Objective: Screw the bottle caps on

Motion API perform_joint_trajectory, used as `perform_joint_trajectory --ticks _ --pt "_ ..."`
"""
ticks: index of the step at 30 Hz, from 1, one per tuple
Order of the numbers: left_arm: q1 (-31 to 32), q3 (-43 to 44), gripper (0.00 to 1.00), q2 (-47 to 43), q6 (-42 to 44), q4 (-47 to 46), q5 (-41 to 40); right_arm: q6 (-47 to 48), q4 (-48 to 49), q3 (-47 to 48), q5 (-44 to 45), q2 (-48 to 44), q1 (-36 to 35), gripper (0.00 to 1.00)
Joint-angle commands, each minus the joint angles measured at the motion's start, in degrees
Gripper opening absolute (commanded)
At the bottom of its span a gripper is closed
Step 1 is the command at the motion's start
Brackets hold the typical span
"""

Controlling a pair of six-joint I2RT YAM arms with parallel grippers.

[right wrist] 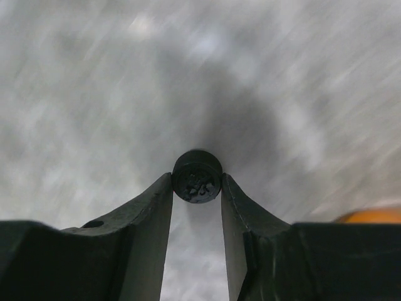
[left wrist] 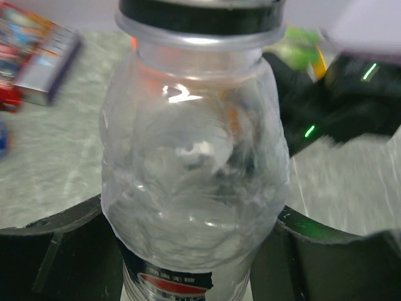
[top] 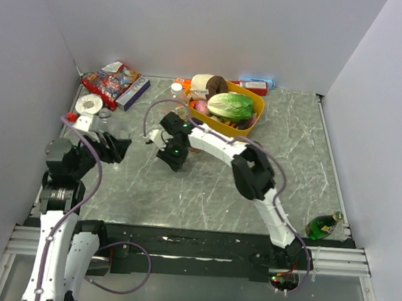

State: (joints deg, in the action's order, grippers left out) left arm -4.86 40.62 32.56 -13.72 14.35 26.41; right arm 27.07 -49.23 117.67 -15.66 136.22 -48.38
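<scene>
The left end effector is pressed together on the body of a clear greyish plastic bottle, which stands between its dark fingers near the left edge of the grey marbled surface. A dark band crosses the top of the left wrist view just above the neck ring; it is cropped too hard to tell whether it is a cap. The right end effector is over the surface between that edge and the middle. It pinches a small round black plastic cap by its rim at the very tips of its fingers, with the marbled surface streaked and blurred behind it. The step in hand appears to be bringing this cap to the held bottle. Because the grip is only a tip-hold on a small rim, the carry should be slow and smooth so the cap does not pivot or pop out. It should arrive level, open side down, centred over the neck. It can then be lowered until it seats squarely before any turning starts, since a tilted start is likely to cross the threads. The left end effector should hold the bottle upright and firm so that the turning goes into the threads and does not spin the bottle.
</scene>
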Motion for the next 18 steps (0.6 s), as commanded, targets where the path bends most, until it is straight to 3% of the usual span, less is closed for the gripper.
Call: perform_joint_trajectory --ticks 1,6,8,12,14,18 --pt "-0.2 -3.8 0.01 2.2 9.1 -4.1 16.9 6.8 3.2 -13.7 -7.8 -22.1 -0.4 0.33" --pt "0.4 -5.5 0.01 8.8 21.2 -9.5 31.7 14.7 3.4 -27.2 -13.6 -41.4 0.6 0.32" --pt "3.4 -4.2 0.01 13.6 25.5 -8.5 33.6 21.0 2.1 -32.3 -16.2 -50.1 1.2 0.31" --pt "12.0 3.3 0.01 23.4 48.0 6.5 37.3 34.5 -3.1 -35.9 -17.6 -61.2 1.1 0.31" --pt "16.2 7.5 0.01 29.0 53.7 14.5 38.1 41.6 -6.1 -35.1 -17.6 -65.1 1.1 0.31" --pt "22.2 9.8 0.01 33.0 59.2 16.0 37.6 51.2 -13.9 -32.2 -17.8 -67.8 0.7 0.31"
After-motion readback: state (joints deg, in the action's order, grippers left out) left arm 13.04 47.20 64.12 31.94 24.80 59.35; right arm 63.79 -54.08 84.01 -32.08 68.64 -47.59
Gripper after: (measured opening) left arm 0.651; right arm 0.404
